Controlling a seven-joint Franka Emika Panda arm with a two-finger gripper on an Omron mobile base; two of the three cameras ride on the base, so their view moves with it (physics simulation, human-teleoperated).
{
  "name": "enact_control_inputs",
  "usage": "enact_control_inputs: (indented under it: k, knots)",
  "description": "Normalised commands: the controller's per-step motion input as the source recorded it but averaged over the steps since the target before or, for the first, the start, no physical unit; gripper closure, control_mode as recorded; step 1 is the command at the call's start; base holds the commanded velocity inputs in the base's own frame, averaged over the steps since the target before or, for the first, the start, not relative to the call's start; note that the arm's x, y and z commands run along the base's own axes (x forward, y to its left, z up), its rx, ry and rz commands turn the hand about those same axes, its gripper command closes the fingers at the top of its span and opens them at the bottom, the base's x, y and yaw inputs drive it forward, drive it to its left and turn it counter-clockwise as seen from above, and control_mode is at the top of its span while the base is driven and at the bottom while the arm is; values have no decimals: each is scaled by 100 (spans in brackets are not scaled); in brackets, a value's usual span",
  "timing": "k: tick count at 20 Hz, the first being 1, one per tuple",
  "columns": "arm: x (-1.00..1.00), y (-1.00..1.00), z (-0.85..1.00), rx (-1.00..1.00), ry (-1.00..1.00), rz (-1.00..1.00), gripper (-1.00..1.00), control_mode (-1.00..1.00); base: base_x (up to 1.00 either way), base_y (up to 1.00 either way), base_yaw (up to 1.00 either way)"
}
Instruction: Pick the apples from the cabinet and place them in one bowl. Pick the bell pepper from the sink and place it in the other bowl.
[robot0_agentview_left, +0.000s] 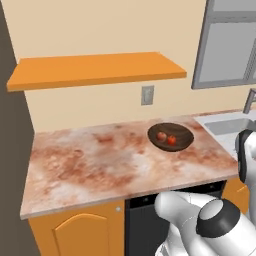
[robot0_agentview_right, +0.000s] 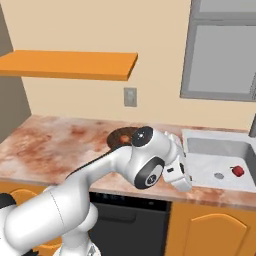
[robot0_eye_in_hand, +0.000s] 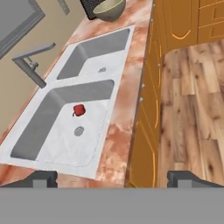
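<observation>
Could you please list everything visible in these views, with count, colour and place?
apples: two, red, inside the dark brown bowl.
dark brown bowl: one, on the counter left of the sink.
bell pepper: one, dark red, in the sink basin nearer the hand camera, beside its drain.
sink: one, pale grey, double basin, set in the counter.
faucet: one, grey, behind the sink.
olive-green bowl: one, tan inside, on the counter beyond the far basin.
cabinet: one, orange, on the wall above the counter.
counter: one, reddish marbled.
wall outlet: one, grey.
window: one, grey frame, above the sink.
end effector: one, dark tips, open, above the counter edge.
</observation>
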Motion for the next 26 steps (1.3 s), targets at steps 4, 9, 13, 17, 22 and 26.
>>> enact_control_inputs:
  k: [4,9,13,17,22,26]
  knots:
    - [0,0,0,0,0,0,-100,100,0,-58,1]
    - [0,0,0,0,0,0,-100,100,0,-58,0]
    - [0,0,0,0,0,0,-100,100,0,-58,0]
    - [0,0,0,0,0,0,-100,100,0,-58,0]
    - [0,0,0,0,0,0,-100,100,0,-58,0]
    - [0,0,0,0,0,0,-100,100,1,-58,0]
